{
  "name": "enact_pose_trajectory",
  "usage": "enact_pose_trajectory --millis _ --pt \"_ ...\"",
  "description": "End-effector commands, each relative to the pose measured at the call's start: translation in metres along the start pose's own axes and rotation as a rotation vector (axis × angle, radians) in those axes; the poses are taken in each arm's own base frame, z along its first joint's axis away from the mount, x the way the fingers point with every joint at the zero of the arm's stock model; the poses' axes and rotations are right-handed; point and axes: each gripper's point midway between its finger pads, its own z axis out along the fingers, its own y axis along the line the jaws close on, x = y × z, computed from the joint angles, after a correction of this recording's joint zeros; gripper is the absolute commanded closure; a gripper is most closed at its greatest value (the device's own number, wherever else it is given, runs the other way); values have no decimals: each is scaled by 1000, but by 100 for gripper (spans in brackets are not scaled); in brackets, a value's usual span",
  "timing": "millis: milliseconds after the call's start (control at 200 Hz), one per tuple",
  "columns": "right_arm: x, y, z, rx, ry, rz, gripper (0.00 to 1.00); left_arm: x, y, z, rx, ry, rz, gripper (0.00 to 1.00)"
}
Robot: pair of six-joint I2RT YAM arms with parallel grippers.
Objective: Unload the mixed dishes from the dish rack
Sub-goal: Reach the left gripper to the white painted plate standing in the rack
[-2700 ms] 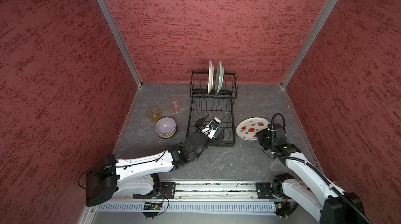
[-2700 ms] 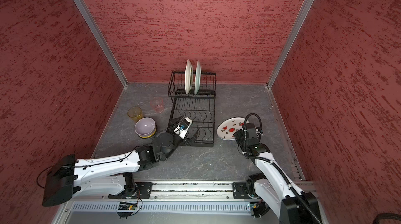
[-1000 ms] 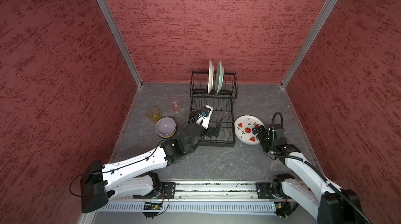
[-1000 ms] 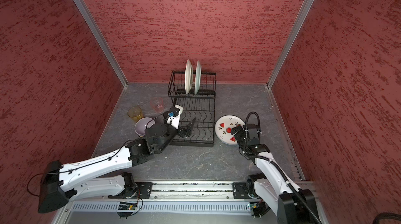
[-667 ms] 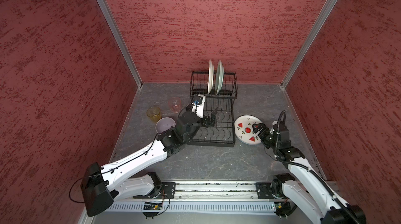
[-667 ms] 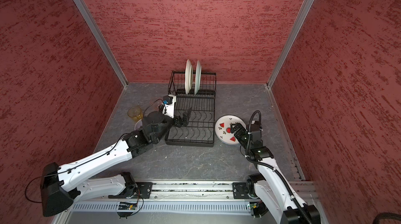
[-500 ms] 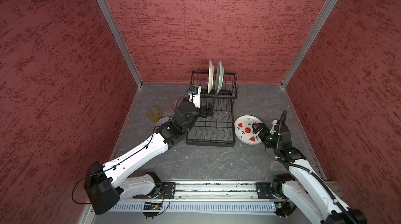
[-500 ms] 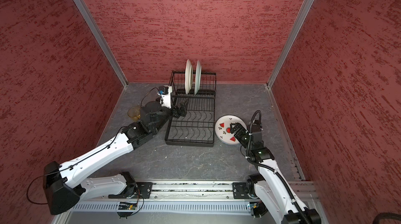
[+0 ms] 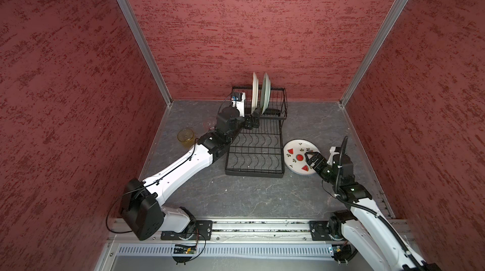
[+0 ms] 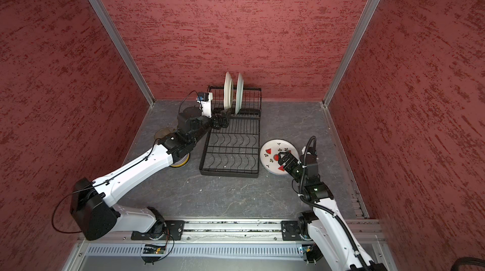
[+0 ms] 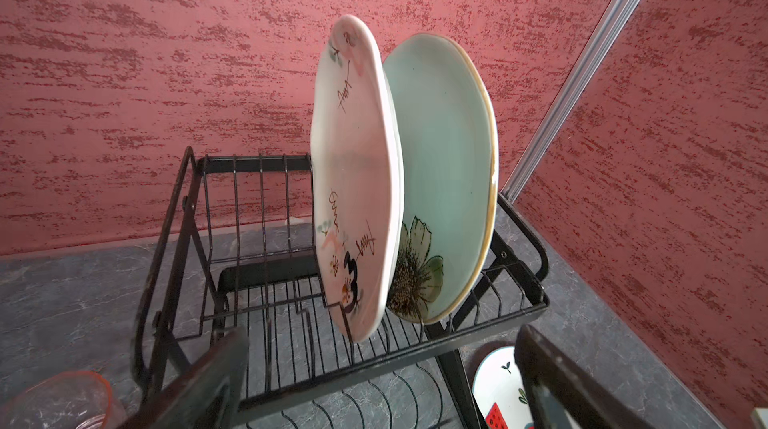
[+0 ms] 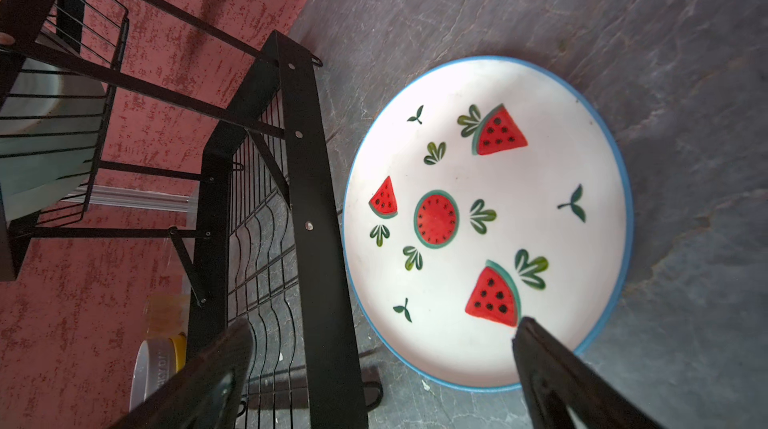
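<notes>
Just ahead of our left gripper, jaws apart and empty, a white painted ceramic plate and a pale green flowered plate stand in the black wire dish rack. Mid-approach, we must next straddle the white rim, then close.

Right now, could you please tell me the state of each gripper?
Left gripper: open, holding nothing.
Right gripper: open, holding nothing.

Two plates stand in the rack; a third plate lies to its right.
</notes>
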Motion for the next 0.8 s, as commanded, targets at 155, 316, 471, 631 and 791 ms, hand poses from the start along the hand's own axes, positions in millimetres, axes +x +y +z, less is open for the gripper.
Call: enact_pose_trajectory --millis 155,316,471,631,791 --pt "2 -9 -1 23 -5 -7 1 -17 3 23 0 -54 31 0" --pt "4 -13 0 41 1 -3 1 -18 5 33 1 -63 44 8" --pt "5 -15 1 50 5 1 1 -18 8 43 -11 -68 61 22" --pt "6 -17 2 60 7 5 1 -15 12 55 -17 -63 72 35" --pt "5 -18 2 63 6 6 1 -15 16 64 -27 -67 78 42"
